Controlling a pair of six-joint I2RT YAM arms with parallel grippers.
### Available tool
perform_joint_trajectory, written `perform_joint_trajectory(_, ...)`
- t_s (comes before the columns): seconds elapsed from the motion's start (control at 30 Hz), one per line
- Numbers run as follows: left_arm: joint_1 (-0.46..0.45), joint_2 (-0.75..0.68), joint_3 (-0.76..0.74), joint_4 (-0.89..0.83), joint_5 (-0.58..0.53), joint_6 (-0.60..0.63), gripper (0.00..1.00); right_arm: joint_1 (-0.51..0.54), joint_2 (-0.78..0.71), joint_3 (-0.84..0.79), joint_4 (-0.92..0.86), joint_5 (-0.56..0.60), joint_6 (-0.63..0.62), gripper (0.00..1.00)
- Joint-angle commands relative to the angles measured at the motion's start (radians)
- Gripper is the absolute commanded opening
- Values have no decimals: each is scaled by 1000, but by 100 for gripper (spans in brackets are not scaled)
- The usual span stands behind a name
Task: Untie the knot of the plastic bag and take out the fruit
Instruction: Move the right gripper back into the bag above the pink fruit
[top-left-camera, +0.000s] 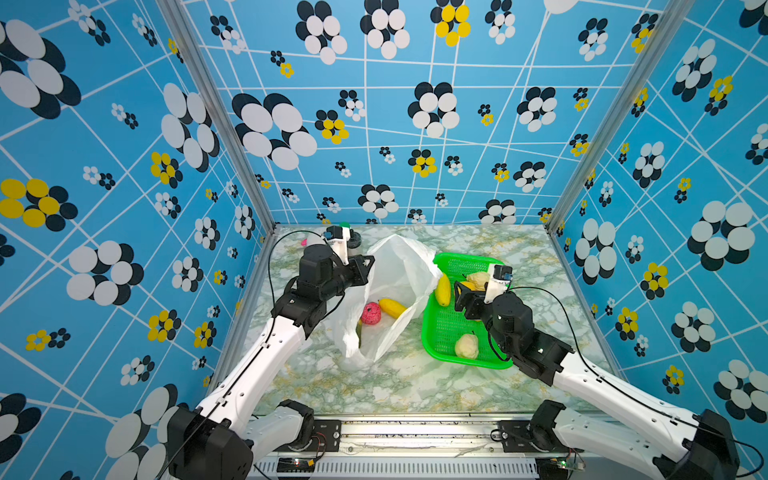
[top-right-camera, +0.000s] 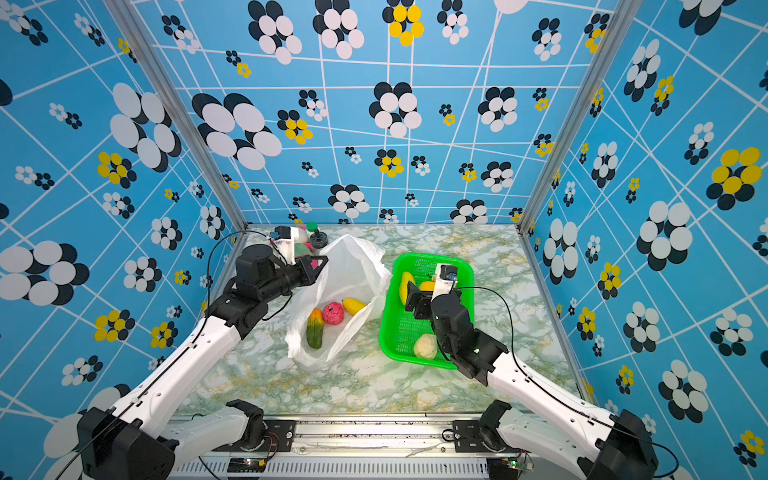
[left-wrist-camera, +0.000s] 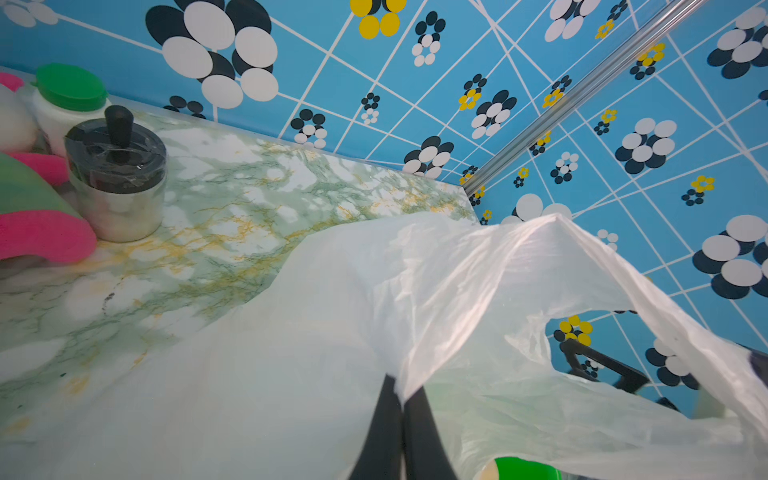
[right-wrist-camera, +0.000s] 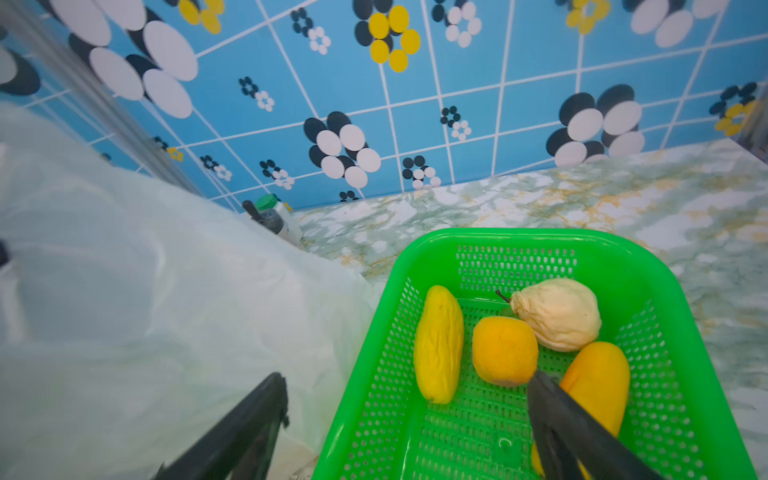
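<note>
The white plastic bag (top-left-camera: 399, 266) stands in the middle of the table with its mouth gaping; the knot does not show in any view. My left gripper (left-wrist-camera: 402, 388) is shut on the bag's upper edge and holds it up. Inside the bag lie a pink-red fruit (top-left-camera: 371, 313), a yellow one (top-left-camera: 392, 307) and a green-orange one (top-right-camera: 315, 328). My right gripper (right-wrist-camera: 409, 376) hangs open and empty over the green basket (right-wrist-camera: 519, 237), beside the bag. The basket holds a long yellow fruit (right-wrist-camera: 438, 345), an orange one (right-wrist-camera: 505, 351), a cream one (right-wrist-camera: 557, 313), a yellow-orange one (right-wrist-camera: 598, 374) and another cream one (top-left-camera: 466, 347).
In the back left corner stand a steel canister with a black knob (left-wrist-camera: 116, 174), a white bottle with a green lid (left-wrist-camera: 68, 104) and a pink and green plush toy (left-wrist-camera: 37, 216). Patterned walls close the table in on three sides.
</note>
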Motion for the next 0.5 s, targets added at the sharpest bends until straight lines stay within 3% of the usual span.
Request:
perform_joint_trajectory(0.0, 2, 0, 16, 3, -22, 70, 0, 114, -3, 59, 25, 16, -155, 83)
perform_joint_trajectory(0.23, 0, 1, 26, -16, -59, 85, 0, 278, 1, 123, 55, -18, -307, 77)
perform_joint_trajectory(0.47, 1, 26, 48, -45, -97, 100, 0, 324, 103, 210, 76, -222, -284, 73)
